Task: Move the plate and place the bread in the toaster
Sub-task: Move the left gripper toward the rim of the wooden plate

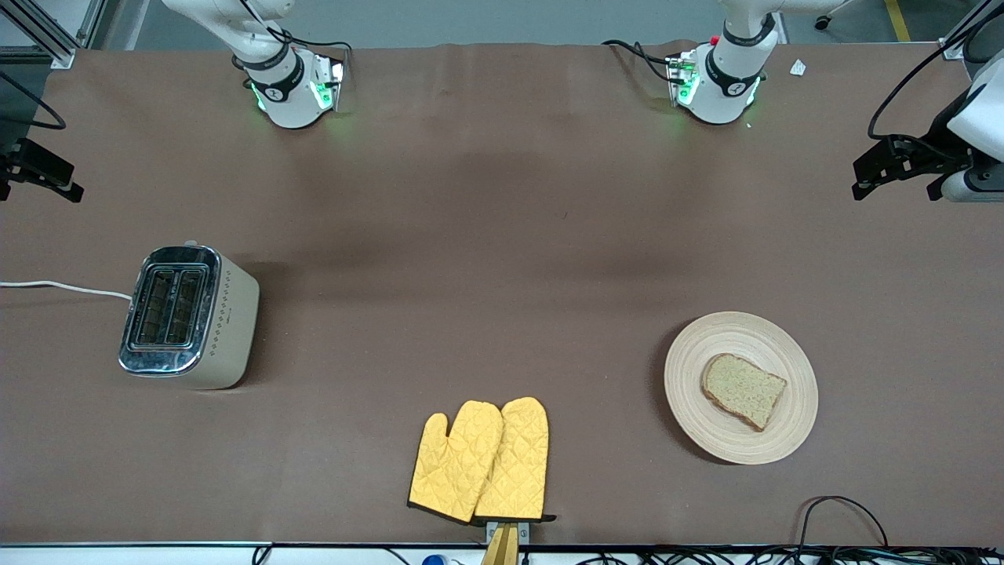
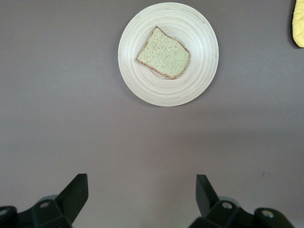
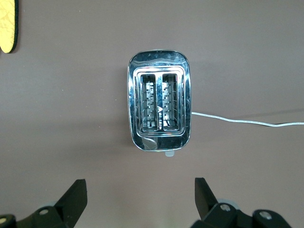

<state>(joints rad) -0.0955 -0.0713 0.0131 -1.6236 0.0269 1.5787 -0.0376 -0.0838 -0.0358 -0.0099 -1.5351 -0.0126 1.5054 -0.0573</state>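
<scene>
The light-wood plate [image 1: 787, 434] lies toward the left arm's end of the table, with the slice of bread [image 1: 743, 390] flat on it. Both show in the left wrist view, the plate [image 2: 202, 71] and the bread [image 2: 164, 53]. The cream and chrome toaster [image 1: 188, 314] stands upright toward the right arm's end, its two slots empty [image 3: 159, 107]. My left gripper [image 1: 894, 169] [image 2: 141, 190] hangs open and empty high over bare table at its end. My right gripper [image 1: 39, 173] [image 3: 141, 192] hangs open and empty high over bare table beside the toaster.
A pair of yellow oven mitts [image 1: 482, 463] lies near the table edge closest to the front camera, between toaster and plate. The toaster's white cord [image 1: 63, 287] runs off the right arm's end of the table. Cables lie along the table's front edge.
</scene>
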